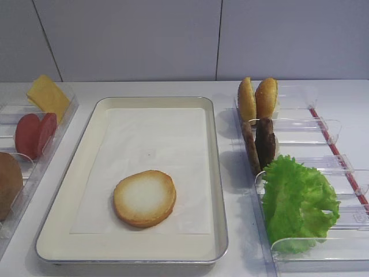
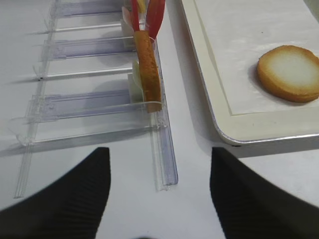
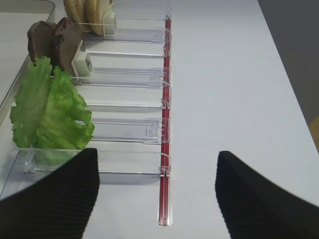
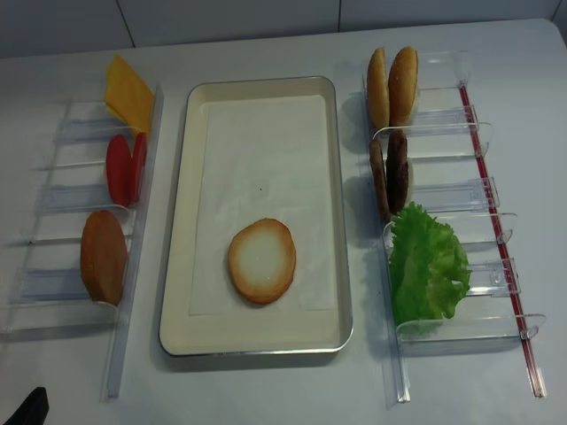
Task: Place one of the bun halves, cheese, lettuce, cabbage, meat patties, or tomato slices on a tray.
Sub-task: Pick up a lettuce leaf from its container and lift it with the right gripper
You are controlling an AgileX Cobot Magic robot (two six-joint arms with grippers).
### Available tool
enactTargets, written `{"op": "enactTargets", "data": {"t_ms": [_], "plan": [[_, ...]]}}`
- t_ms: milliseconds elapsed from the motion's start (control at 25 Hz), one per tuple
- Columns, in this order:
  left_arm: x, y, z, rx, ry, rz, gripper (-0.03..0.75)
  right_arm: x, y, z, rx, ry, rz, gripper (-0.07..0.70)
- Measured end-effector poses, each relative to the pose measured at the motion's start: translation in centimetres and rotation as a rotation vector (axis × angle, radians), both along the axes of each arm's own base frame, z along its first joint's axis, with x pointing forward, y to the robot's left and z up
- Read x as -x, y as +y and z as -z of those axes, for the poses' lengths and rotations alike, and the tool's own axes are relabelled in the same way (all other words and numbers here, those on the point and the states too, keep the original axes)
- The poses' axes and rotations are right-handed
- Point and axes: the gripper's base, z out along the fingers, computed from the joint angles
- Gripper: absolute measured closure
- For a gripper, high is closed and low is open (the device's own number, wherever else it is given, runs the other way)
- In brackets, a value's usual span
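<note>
A bun half lies cut face up on the paper liner of the cream tray, near its front. On the right rack stand two more bun halves, the meat patties and the frilly lettuce. The left rack holds the cheese, tomato slices and another bun half. No cabbage is in view. My right gripper hangs open and empty over the table in front of the right rack's near end. My left gripper is open and empty before the left rack's near end.
Clear plastic racks flank the tray, one on the left and one on the right, the latter with a red strip along its outer side. A grey wall stands behind the white table.
</note>
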Motion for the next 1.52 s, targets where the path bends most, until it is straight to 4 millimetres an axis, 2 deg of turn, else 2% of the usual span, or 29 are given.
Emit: {"op": "enactTargets", "data": {"t_ms": [320,440,640,800,960,1120,1200,1240,1400,1520], "plan": [[0.0,0.0,0.0,0.000,0.000,0.000,0.302,0.0,0.4,-0.1,-0.043,-0.010,-0.024,0.131],[0.0,0.0,0.0,0.000,-0.001,0.000,0.302,-0.9,0.4,-0.2,-0.053,0.049,-0.026,0.132],[0.0,0.0,0.0,0.000,-0.002,0.000,0.302,-3.6,0.5,-2.1,-0.128,0.191,-0.027,0.131],[0.0,0.0,0.0,0.000,-0.002,0.002,0.302,-6.4,1.4,-3.7,-0.251,0.287,-0.100,0.131],[0.0,0.0,0.0,0.000,-0.002,0.002,0.302,-9.1,1.9,-4.3,-0.317,0.378,-0.157,0.132],[0.0,0.0,0.0,0.000,-0.002,0.002,0.302,-11.2,2.2,-4.6,-0.337,0.453,-0.194,0.131],[0.0,0.0,0.0,0.000,-0.002,0.002,0.302,-12.3,2.8,-4.0,-0.337,0.514,-0.235,0.131],[0.0,0.0,0.0,0.000,-0.002,0.002,0.302,-13.5,3.8,-3.3,-0.341,0.570,-0.266,0.131],[0.0,0.0,0.0,0.000,-0.002,0.002,0.302,-15.0,5.2,-2.9,-0.327,0.601,-0.255,0.131],[0.0,0.0,0.0,0.000,-0.002,0.002,0.302,-16.6,7.0,-2.6,-0.271,0.640,-0.244,0.131]]}}
